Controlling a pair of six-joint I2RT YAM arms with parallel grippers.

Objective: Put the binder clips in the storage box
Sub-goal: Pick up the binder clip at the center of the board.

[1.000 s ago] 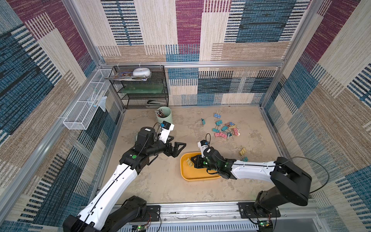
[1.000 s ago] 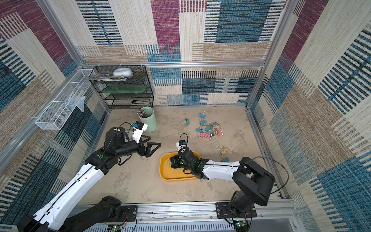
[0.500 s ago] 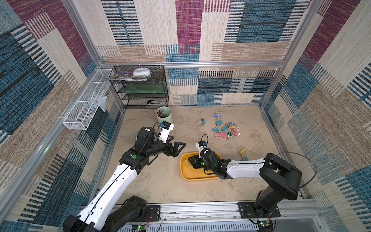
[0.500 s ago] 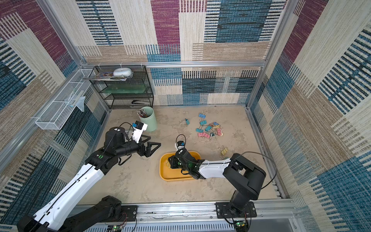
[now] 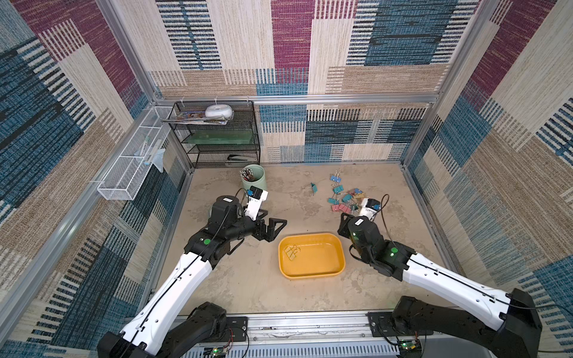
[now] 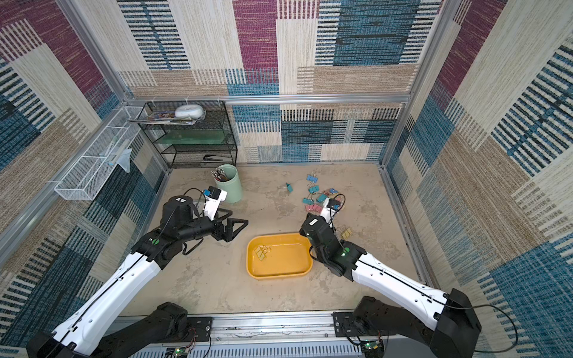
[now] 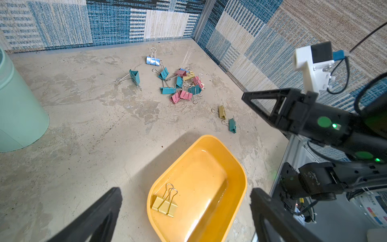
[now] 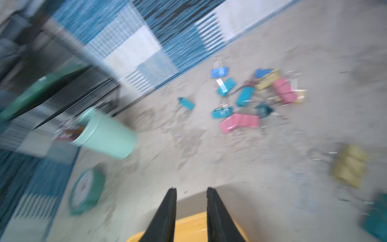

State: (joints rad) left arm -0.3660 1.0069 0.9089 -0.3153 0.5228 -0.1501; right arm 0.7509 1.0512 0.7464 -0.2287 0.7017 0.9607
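Clips look smeared in the blurry right wrist view (right jaws slightly apart, left jaws wide open).

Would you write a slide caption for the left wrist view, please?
One yellow binder clip lies in the storage box; other clips scattered beyond.

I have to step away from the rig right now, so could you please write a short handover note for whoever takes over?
Left gripper: open, empty, beside the storage box.
Right gripper: jaws slightly apart, empty, above the box's rim, facing the pile.
Done: one yellow clip lies in the box.
To do: the main pile, a lone teal clip and a yellow-and-teal pair, all outside the box.
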